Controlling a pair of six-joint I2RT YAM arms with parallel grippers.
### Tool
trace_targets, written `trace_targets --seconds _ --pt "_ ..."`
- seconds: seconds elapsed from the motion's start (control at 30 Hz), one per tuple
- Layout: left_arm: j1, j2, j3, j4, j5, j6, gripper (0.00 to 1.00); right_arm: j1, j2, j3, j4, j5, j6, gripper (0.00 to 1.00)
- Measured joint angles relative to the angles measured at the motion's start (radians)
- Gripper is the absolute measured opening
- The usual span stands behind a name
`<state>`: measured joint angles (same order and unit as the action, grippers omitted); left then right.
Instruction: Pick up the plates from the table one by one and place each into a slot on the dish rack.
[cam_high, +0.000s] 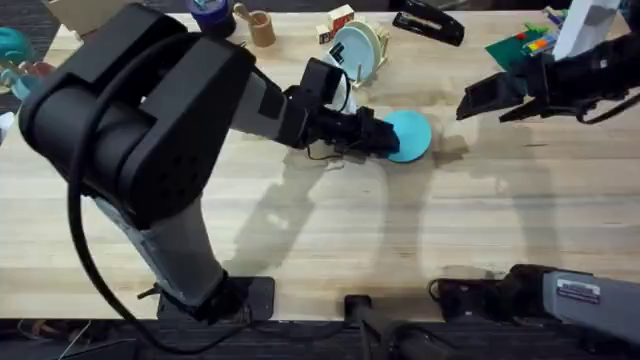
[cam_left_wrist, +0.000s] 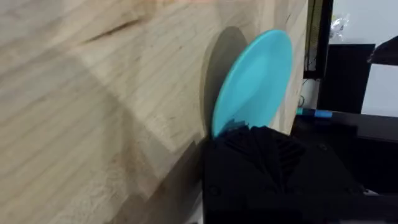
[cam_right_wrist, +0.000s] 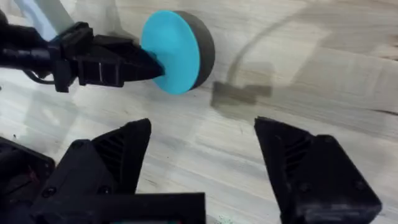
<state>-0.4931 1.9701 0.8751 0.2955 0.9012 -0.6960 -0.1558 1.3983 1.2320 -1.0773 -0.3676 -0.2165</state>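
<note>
A: Item one, teal plate (cam_high: 410, 135). Location?
B: Mid-table (cam_high: 330, 230), far half, held nearly flat. Clamped at its near rim by the left end effector (cam_high: 380, 138); fingers closed on the rim, disc projecting beyond the tips toward the right side of the table. Shadow on the wood beneath it; whether the far rim touches the table, cannot tell.

A: Item two, dish rack (cam_high: 362, 48)?
B: At the far edge of the table, behind the held plate and slightly left of it. One pale blue plate (cam_high: 352, 50) already standing in a slot.

A: Right end effector (cam_right_wrist: 202, 155)?
B: Empty, fingers spread wide. Hovering near the right far edge, well apart from plate and rack alike.

A: Deciding relation for the coming move?
B: Rack lies away from the bases, past the left end effector; left arm clearly nearer, and already loaded. Plate face probably needs turning parallel to the pegs, then carrying away and down into a free slot. Risk: rim striking a peg or the seated plate.
</note>
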Motion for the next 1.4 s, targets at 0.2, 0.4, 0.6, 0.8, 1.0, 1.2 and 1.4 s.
trace_targets --seconds 0.2,0.4,0.6,0.8,1.0,1.2,1.4 --pt "0.0 0.0 0.0 0.0 0.0 0.0 0.04 0.0 0.0 0.0 0.0 0.0 0.0 0.996" --pt "0.0 0.0 0.0 0.0 0.0 0.0 0.04 0.0 0.003 0.0 0.0 0.0 0.0 0.996" --pt "0.0 0.0 0.0 0.0 0.0 0.003 0.041 0.0 0.06 0.0 0.001 -0.001 -0.02 0.996" --pt "0.0 0.0 0.0 0.0 0.0 0.004 0.04 0.0 0.131 0.0 0.053 -0.004 -0.079 0.996" --pt "0.0 0.0 0.0 -0.001 0.001 0.018 0.04 0.0 0.194 0.0 0.106 -0.051 -0.089 0.996" --pt "0.0 0.0 0.0 -0.002 0.0 0.034 0.04 0.0 0.239 0.0 0.119 -0.075 -0.092 0.996" --pt "-0.002 0.0 0.0 0.0 -0.005 0.052 0.04 0.008 0.243 0.0 0.156 -0.078 -0.094 0.995"
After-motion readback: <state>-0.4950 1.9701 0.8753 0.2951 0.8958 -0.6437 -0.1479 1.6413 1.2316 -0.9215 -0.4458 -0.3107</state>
